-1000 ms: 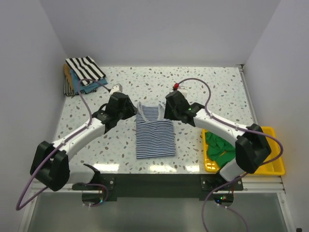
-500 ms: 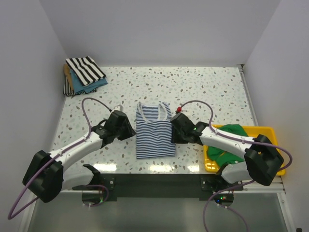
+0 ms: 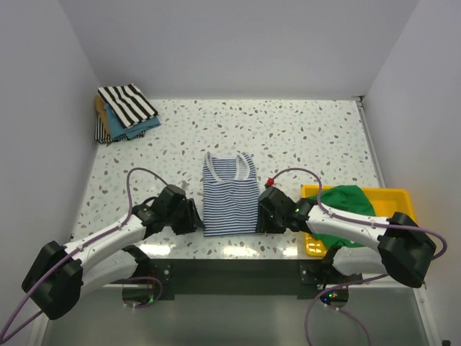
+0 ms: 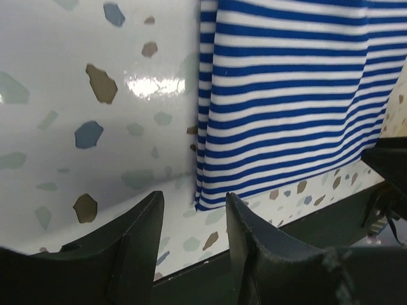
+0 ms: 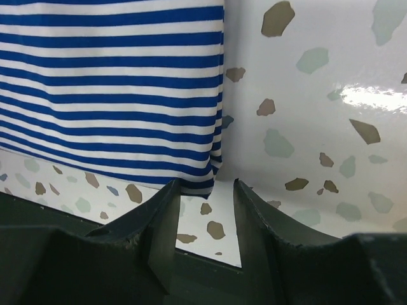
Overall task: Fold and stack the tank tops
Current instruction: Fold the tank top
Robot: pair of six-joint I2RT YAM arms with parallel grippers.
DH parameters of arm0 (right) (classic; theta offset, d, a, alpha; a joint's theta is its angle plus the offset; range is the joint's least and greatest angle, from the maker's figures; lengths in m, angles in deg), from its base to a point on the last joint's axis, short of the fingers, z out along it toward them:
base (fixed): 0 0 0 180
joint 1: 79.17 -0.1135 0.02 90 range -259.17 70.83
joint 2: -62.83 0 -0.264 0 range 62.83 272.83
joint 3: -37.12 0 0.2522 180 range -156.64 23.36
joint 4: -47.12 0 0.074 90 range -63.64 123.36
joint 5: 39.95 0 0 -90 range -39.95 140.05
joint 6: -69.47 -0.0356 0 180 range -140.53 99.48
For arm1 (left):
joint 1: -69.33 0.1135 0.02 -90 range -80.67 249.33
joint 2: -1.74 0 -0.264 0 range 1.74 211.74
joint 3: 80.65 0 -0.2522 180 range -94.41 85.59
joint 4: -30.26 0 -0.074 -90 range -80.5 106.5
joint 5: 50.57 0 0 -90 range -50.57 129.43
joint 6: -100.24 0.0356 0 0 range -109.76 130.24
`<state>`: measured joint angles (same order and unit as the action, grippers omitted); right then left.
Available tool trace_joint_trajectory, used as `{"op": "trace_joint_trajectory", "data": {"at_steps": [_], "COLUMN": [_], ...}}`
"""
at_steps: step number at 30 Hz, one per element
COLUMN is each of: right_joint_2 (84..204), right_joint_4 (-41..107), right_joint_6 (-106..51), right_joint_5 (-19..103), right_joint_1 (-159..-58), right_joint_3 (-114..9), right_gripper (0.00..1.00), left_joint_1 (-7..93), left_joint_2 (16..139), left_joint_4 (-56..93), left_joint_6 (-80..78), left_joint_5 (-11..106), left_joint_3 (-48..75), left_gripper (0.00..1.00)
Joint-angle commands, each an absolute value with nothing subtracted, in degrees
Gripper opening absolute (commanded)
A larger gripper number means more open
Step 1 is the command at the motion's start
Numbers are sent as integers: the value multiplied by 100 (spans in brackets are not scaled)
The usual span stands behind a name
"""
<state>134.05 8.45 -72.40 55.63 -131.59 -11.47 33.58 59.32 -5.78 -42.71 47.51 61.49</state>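
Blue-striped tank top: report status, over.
Left tool open at near-left hem corner. Right tool open at near-right hem corner. Tank top flat on table. Nothing in the way.

Blue-striped tank top [image 4: 286, 95] cut off by frame edge; green top [image 3: 353, 196] partly under arm [image 3: 360, 225].

The blue-and-white striped tank top [image 3: 230, 194] lies flat at the middle of the speckled table [image 3: 324, 137], straps toward its far edge, hem by its near edge. The green tank top [image 3: 349, 196] sits bunched at its near right. The folded tops [image 3: 119, 119] are stacked at its far left corner, the black-and-white striped top [image 3: 127, 103] uppermost.
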Motion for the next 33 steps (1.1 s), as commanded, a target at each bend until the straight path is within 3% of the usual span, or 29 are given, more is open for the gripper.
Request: {"op": "trace_joint_trajectory", "data": {"at_steps": [1,16,23,33], "right_joint_2": [13261,13358,13174,13147], "right_joint_4": [945,1358,1454,1657], "right_joint_6": [-7537,-7888,-8099,-8293], "right_joint_5": [5427,5330,5532,5611], "right_joint_1": [-13208,-13226,-13234,-13234], "right_joint_3": [-978,-582,-459,-309], "right_gripper": [43,43,42,31], "left_joint_1": [3215,3013,2759,2503], "left_joint_2": [5773,5860,6071,6344], "left_joint_4": [-582,-222,-38,51], "left_joint_6": [-4460,-4899,-5365,-5621], "left_joint_5": [5138,5112,4858,4392], "left_joint_3": [6370,6722,6863,6837], "left_gripper": [49,53,46,34]}}
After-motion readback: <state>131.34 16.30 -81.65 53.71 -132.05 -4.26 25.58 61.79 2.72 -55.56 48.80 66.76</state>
